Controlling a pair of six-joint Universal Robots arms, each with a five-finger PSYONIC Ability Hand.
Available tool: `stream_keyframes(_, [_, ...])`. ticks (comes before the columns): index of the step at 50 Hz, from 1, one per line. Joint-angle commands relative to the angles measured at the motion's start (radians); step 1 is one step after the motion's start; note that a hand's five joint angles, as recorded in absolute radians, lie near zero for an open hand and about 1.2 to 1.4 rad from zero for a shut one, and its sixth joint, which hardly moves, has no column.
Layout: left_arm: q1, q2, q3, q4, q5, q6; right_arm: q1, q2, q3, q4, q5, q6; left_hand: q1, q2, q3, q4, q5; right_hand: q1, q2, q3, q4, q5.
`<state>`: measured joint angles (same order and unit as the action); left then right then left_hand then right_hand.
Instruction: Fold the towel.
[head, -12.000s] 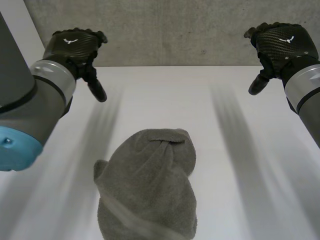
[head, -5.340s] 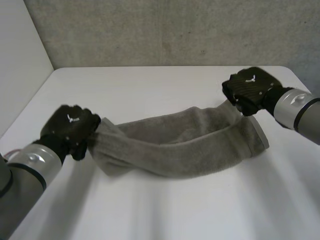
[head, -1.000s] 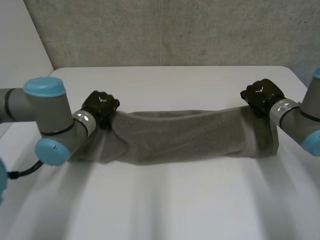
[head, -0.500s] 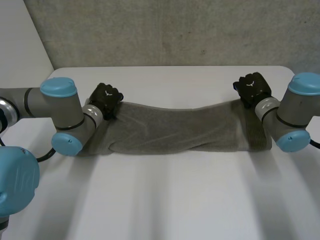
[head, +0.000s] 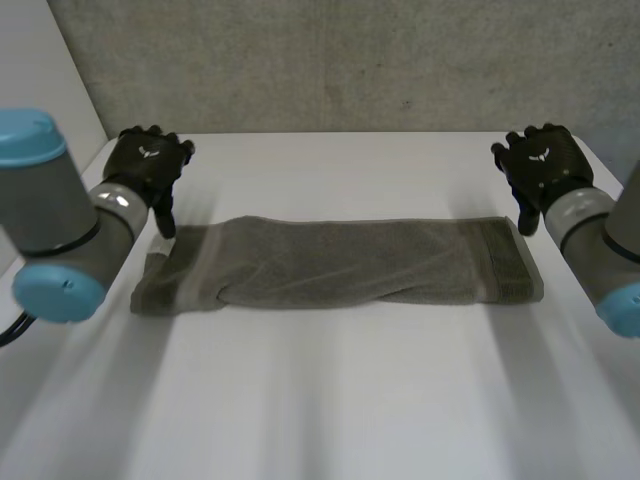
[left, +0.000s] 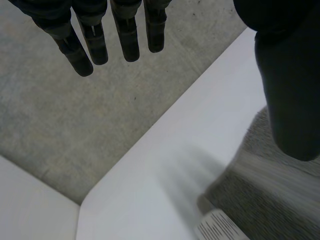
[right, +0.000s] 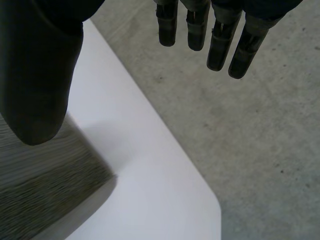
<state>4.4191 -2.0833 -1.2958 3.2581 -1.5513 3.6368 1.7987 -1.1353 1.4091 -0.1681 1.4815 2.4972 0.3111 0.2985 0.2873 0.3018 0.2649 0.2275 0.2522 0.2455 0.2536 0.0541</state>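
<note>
A grey towel (head: 340, 263) lies flat on the white table (head: 330, 390) as a long folded strip running left to right. My left hand (head: 148, 168) hovers just above and behind the strip's left end, fingers straight and empty. In the left wrist view its fingers (left: 129, 35) point past the table edge, and the towel (left: 270, 195) with a white label (left: 220, 227) lies under the thumb. My right hand (head: 540, 165) hangs above the strip's right end, open and off the cloth. The right wrist view shows straight fingers (right: 220, 35) and a towel (right: 40, 190) corner below the thumb.
A grey concrete wall (head: 330, 60) rises behind the table's far edge. A white panel (head: 40, 80) stands at the far left. The table's far right corner (right: 210, 205) is close to my right hand. Bare tabletop stretches in front of the towel.
Both hands have let go of the towel's ends, opened and risen away. The towel has dropped flat onto the table as a straight strip.
</note>
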Motion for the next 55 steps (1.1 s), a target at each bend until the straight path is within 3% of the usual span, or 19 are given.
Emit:
stream_keyframes(1, [0.028,0.104,-0.247,0.115,0.002,-0.018,-0.005,-0.086,0.160,0.032,-0.009,0.000,-0.080,-0.067,-0.056,-0.071,-0.208,-0.053,-0.078,-0.071,-0.079,-0.054])
stream_keyframes(9, [0.028,0.111,-0.375,0.215,0.000,-0.058,-0.045,-0.080,0.245,0.047,-0.090,0.088,-0.059,-0.047,-0.036,-0.050,-0.188,0.078,0.053,0.060,0.052,0.077])
stream_keyframes(16, [0.031,0.112,-0.441,0.330,0.019,-0.184,-0.168,-0.020,0.257,0.038,-0.286,0.192,-0.074,-0.062,-0.050,-0.065,-0.202,0.294,0.270,0.277,0.268,0.293])
stream_keyframes(19, [0.032,0.114,-0.459,0.351,0.037,-0.211,-0.188,0.034,0.232,0.038,-0.323,0.199,-0.074,-0.062,-0.050,-0.065,-0.202,0.321,0.297,0.303,0.295,0.320])
stream_keyframes(27, [0.083,0.155,-0.485,0.359,0.045,-0.240,-0.205,0.117,0.196,0.036,-0.325,0.190,-0.074,-0.062,-0.050,-0.065,-0.202,0.333,0.308,0.315,0.307,0.332])
stream_keyframes(37, [0.085,0.158,-0.493,0.382,0.050,-0.340,-0.216,0.161,0.163,0.036,-0.320,0.189,-0.077,-0.064,-0.053,-0.068,-0.205,0.430,0.405,0.412,0.404,0.429])
stream_keyframes(41, [0.085,0.158,-0.496,0.382,0.060,-0.345,-0.217,0.167,0.159,0.035,-0.317,0.187,-0.077,-0.064,-0.053,-0.068,-0.205,0.662,0.637,0.644,0.636,0.661])
stream_keyframes(43, [0.085,0.158,-0.499,0.382,0.069,-0.345,-0.223,0.167,0.157,0.033,-0.307,0.187,-0.077,-0.064,-0.053,-0.068,-0.205,1.062,1.037,1.044,1.036,1.061])
stream_keyframes(45, [0.085,0.158,-0.499,0.382,0.071,-0.346,-0.234,0.167,0.154,0.033,-0.293,0.186,-0.077,-0.064,-0.053,-0.068,-0.205,1.168,1.143,1.150,1.142,1.167])
stream_keyframes(55, [0.085,0.158,-0.505,0.388,0.073,-0.346,-0.315,0.172,0.108,0.032,-0.239,0.173,-0.077,-0.064,-0.053,-0.068,-0.205,1.169,1.144,1.151,1.143,1.168])
